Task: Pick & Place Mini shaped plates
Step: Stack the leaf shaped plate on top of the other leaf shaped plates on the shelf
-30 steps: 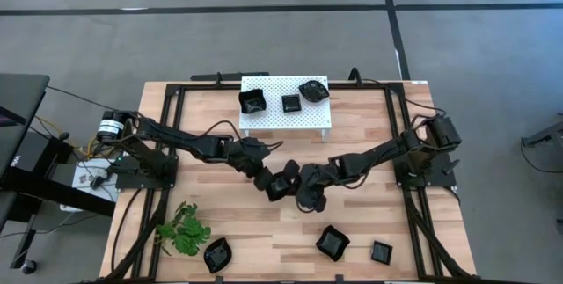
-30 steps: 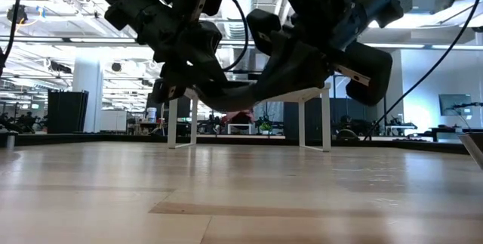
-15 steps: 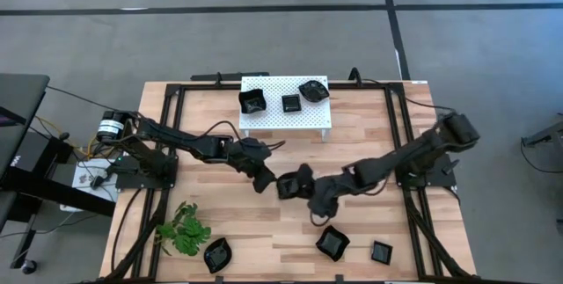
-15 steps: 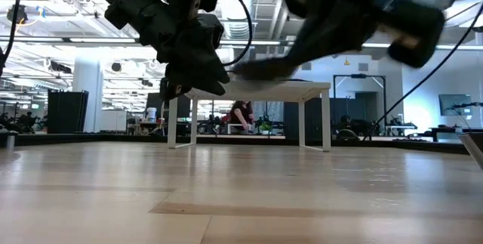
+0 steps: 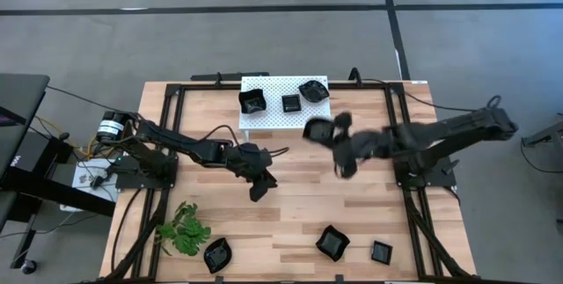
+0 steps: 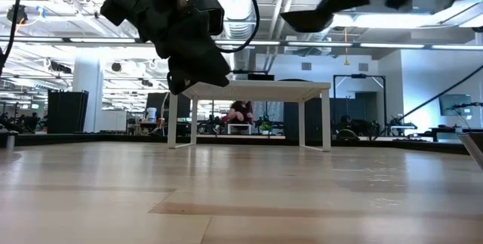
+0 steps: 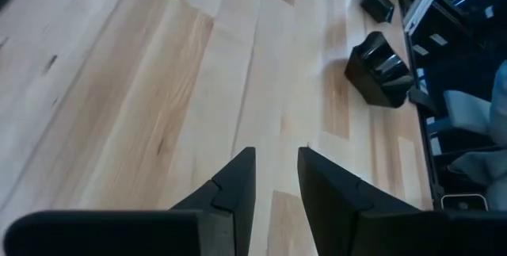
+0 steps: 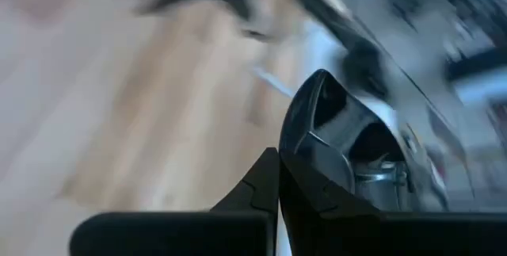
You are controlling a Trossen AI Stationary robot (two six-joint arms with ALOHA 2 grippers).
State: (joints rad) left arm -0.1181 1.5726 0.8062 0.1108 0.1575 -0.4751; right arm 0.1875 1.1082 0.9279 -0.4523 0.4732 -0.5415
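Beside the white platform (image 5: 283, 101), the right claw (image 5: 327, 134) is clamped on a tilted black plate (image 5: 318, 130), rim upward

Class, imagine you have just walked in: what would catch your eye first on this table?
The right gripper hangs in the air beside the white perforated platform, shut on a glossy black plate. Three black plates already sit on that platform. The left gripper hovers empty over mid-table.
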